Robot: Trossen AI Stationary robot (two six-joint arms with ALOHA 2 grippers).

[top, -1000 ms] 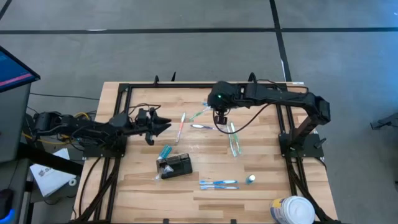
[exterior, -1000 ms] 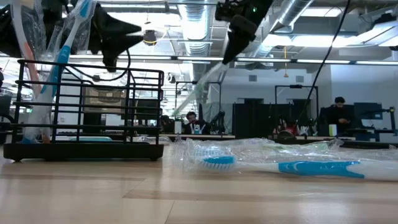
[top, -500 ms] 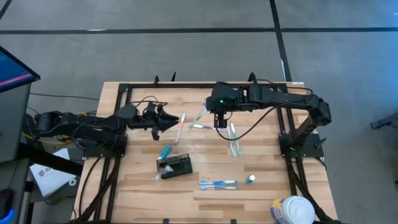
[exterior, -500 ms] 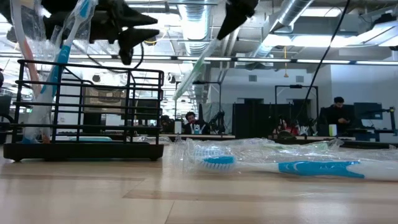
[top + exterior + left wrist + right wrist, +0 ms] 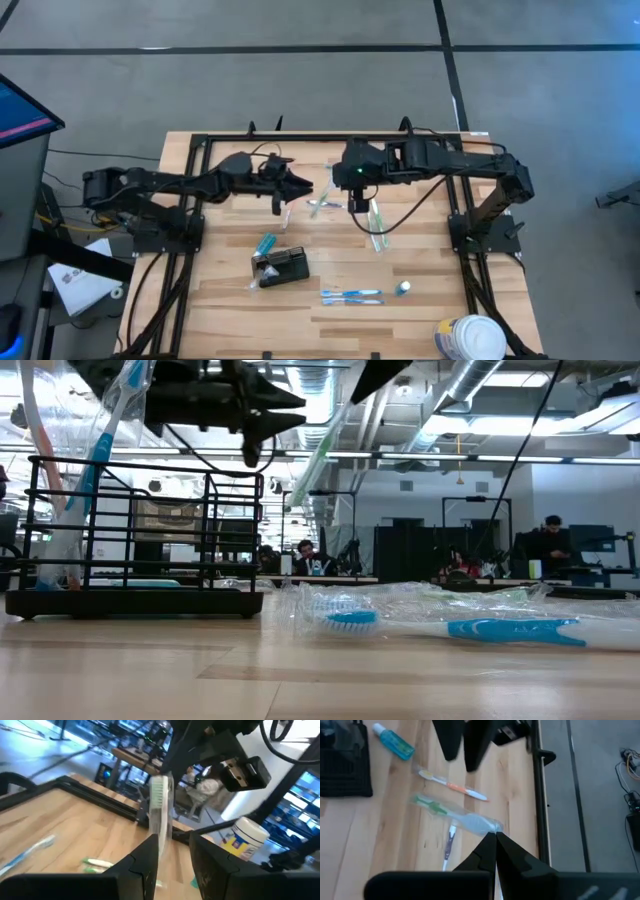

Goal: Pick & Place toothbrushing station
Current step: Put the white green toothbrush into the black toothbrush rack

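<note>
- While the right gripper (image 5: 357, 204) pinches a wrapped green toothbrush (image 5: 161, 806) beyond the toothbrushing station (image 5: 282, 266), its fingers stay closed.
- Left gripper (image 5: 305, 187), part-open and empty, flanks that toothbrush.

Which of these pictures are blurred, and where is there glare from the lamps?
Left wrist view: motion blur smears the green wrapped toothbrush and the room behind. Low view: ceiling lamps glare behind the dark arms; the blue toothbrush is sharp. High view: evenly lit, soft shadows. Right wrist view: mild blur only.
</note>
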